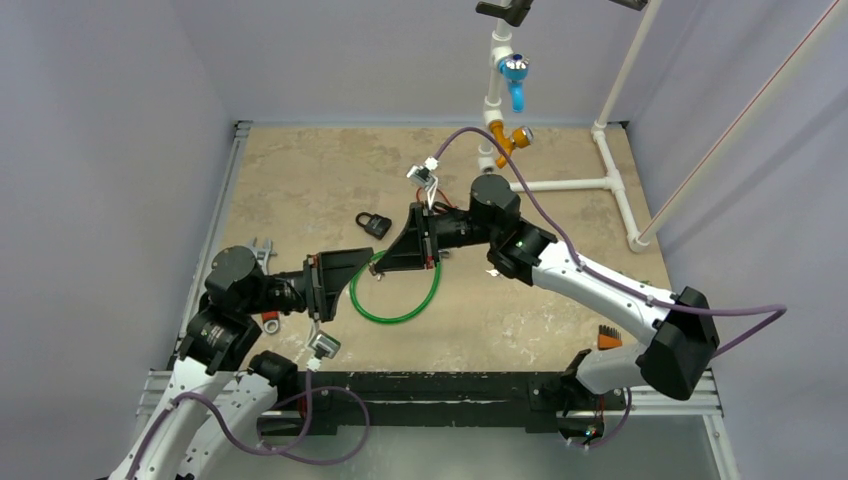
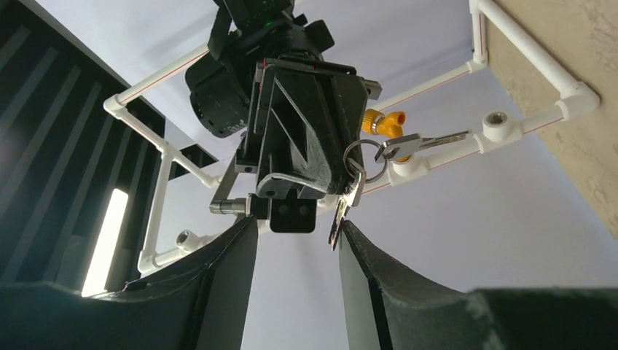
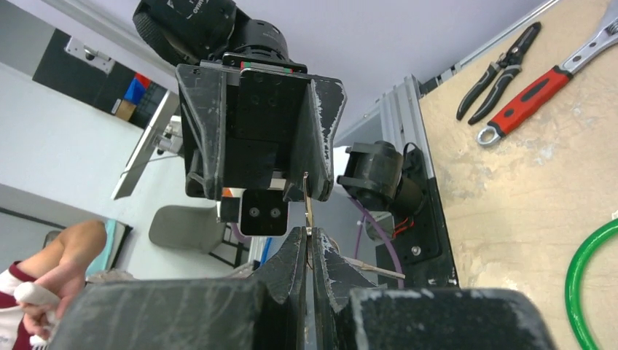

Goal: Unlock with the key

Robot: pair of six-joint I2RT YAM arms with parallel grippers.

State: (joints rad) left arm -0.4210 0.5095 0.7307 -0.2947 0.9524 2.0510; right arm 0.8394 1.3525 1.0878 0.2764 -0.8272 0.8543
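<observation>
So the key [image 3: 309, 208] is up in the air, not anywhere near the lock yet. It's pinched between the fingers of the right gripper [image 3: 309, 244], which are clamped tight on it, with the thin blade poking out toward the other arm. From the left wrist view it's on a ring [image 2: 364, 160] with at least one more silver key. I honestly can't tell from that angle which one of the bunch is actually in the pinch.

The left gripper [image 2: 299, 227] sits right opposite, nose to nose with the right one, fingers partly open, closing and holding nothing. The padlock [image 1: 373, 224] lies on the table [image 1: 300, 180] just beside both grippers, untouched, near the green cable loop [image 1: 398, 320].

My read: this is the key-in-hand, pre-insertion stage. Next move probably needs the left arm to close on the key and take it from the right gripper so the blade can line up with the keyhole.
</observation>
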